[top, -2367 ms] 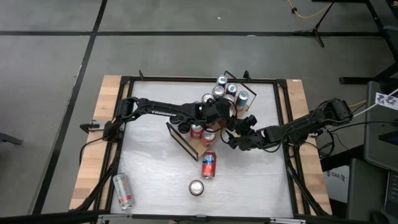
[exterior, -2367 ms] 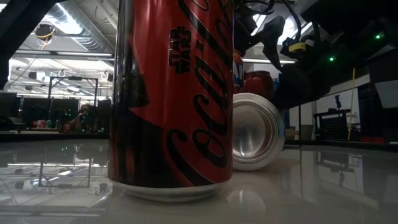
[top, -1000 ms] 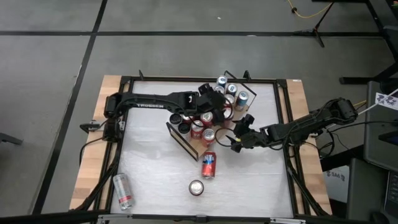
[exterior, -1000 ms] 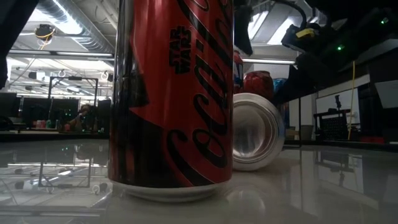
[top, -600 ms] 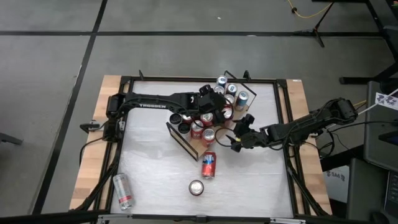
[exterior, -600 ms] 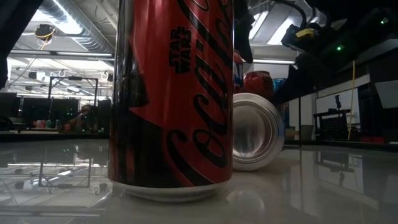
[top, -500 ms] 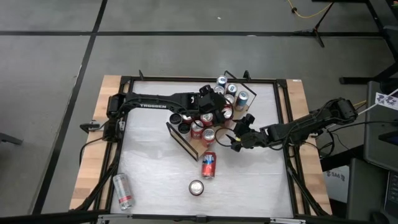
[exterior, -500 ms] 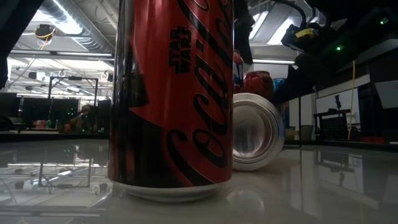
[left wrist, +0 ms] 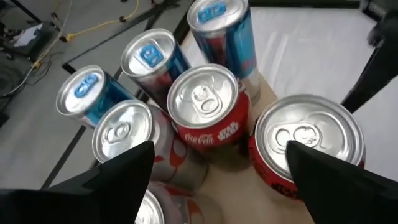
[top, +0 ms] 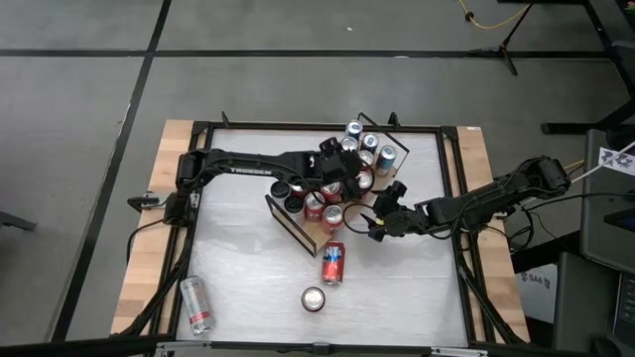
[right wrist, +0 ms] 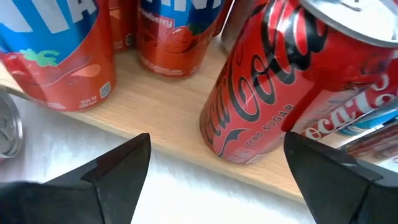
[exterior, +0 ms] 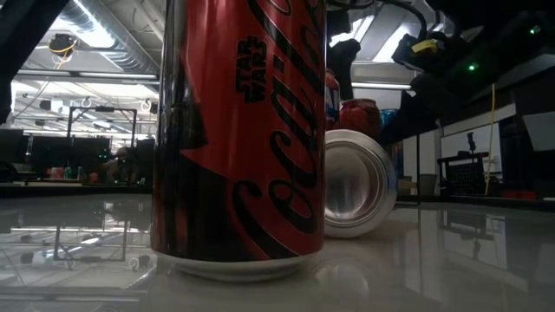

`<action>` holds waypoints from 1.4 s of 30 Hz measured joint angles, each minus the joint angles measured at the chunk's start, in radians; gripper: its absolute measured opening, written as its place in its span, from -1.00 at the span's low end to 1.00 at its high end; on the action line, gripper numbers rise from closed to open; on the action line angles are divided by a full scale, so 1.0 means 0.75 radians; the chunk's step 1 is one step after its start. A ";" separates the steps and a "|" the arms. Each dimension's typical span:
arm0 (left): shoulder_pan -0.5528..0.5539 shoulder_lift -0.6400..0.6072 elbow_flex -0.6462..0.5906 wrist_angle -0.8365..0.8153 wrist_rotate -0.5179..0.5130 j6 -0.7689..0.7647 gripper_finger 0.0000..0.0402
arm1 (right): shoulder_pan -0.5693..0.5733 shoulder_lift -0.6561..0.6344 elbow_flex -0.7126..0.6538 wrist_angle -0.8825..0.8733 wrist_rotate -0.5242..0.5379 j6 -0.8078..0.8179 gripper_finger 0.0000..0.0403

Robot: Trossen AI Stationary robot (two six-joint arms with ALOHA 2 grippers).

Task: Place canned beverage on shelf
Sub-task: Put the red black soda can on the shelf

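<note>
The shelf (top: 306, 228), a light-wood board with black wire rails, lies slanted at the table's middle and bears several upright cans. My left gripper (top: 346, 176) hangs open above those cans. In the left wrist view its fingers (left wrist: 127, 169) stand apart over a red Coca-Cola can (left wrist: 203, 102) and a second red can (left wrist: 305, 142), touching neither. My right gripper (top: 376, 226) waits open just off the shelf's right side, level with a red Coke Zero can (right wrist: 267, 93) that stands on the board's edge (right wrist: 155, 118). Nothing is between either pair of fingers.
A red and blue can (top: 332, 263) lies on its side on the white tabletop near the shelf. An upright Coca-Cola can (top: 314, 297) stands nearer the front edge and fills the low view (exterior: 238, 139). A silver can (top: 195, 304) lies at the front left.
My left gripper has kept about the same height above the cans on the shelf and reached slightly farther over them, staying open.
</note>
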 joint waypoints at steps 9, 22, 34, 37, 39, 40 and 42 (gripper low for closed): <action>-0.032 0.001 0.002 -0.062 -0.024 -0.002 0.80 | 0.000 0.000 0.000 0.011 0.125 0.000 0.78; -0.074 0.001 0.002 -0.072 -0.133 -0.001 0.80 | 0.002 -0.011 0.000 0.044 0.096 -0.074 0.78; -0.071 0.001 0.002 -0.067 -0.143 -0.001 0.80 | 0.002 -0.059 0.001 0.032 -0.227 -0.034 0.78; -0.071 0.001 0.002 -0.070 -0.141 -0.001 0.79 | 0.000 -0.052 0.001 0.062 -0.184 -0.035 0.78; -0.072 0.001 0.002 -0.071 -0.136 -0.001 0.77 | 0.000 -0.051 0.000 0.058 -0.127 -0.034 0.78; -0.074 0.001 0.002 -0.071 -0.129 -0.001 0.76 | 0.000 -0.051 0.000 0.058 -0.108 -0.034 0.78; -0.076 0.001 0.002 -0.071 -0.113 -0.001 0.73 | 0.001 -0.051 0.000 0.064 -0.063 -0.035 0.78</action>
